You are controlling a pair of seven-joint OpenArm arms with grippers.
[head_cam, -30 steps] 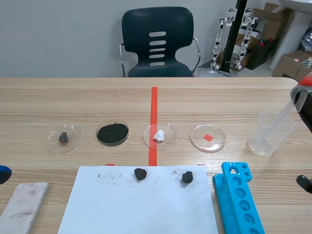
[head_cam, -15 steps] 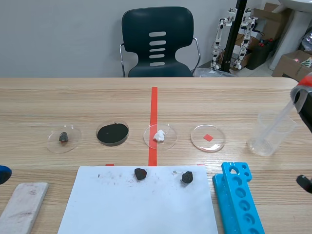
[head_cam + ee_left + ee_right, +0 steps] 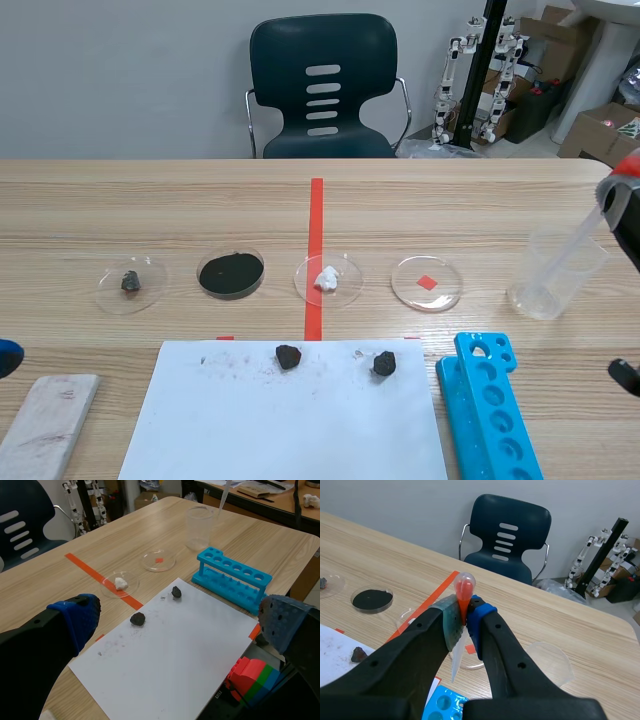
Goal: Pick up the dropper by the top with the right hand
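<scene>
Scene view. The right gripper (image 3: pixel 624 212) sat at the far right edge of the table, raised, with the dropper (image 3: pixel 578 243) pinched at its top. The orange-red bulb stood above the fingers and the clear stem slanted down to the left across the beaker (image 3: pixel 552 290). Could not tell from here whether the tip was inside it. Only a blue pad of the left gripper (image 3: pixel 5 356) showed, at the near left edge. Four shallow dishes ran in a row across mid-table. The blue rack (image 3: pixel 492 410) lay near right, beside the white sheet (image 3: pixel 290 420), which carried two dark lumps.

Left wrist view. The left gripper (image 3: pixel 179 611) hung with its fingers spread wide and nothing between them. The white sheet (image 3: pixel 170 655) lay under and ahead of it. The blue rack (image 3: pixel 232 577) and the beaker (image 3: pixel 199 527) stood beyond, with the dropper's tip (image 3: pixel 223 492) just past the beaker.

Right wrist view. The right gripper (image 3: pixel 464 616) had its grey-green and blue pads pressed onto the neck of the dropper (image 3: pixel 465 587), just under the bulb. The stem hung free below the fingers. The beaker (image 3: pixel 547 657) stood apart, off to one side of the stem's tip.
</scene>
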